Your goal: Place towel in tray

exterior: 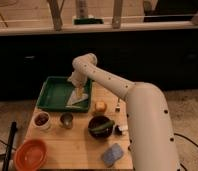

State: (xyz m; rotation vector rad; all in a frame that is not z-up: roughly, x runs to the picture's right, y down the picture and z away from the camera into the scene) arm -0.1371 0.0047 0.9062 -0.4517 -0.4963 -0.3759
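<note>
Green tray [51, 96] sat far left on the bench [82, 147], with the white towel [78, 100] lying inside near its right wall. The claw [77, 86] was right on top of it, couldn't tell if clamped or loose. I'd let go low so no corner overhangs the rim

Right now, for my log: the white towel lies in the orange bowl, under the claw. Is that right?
Not quite. The towel lies in the green tray, not in the bowl. It is under the claw, as the camera view shows. The orange bowl stands apart at the table's near corner, with no towel in it.
</note>
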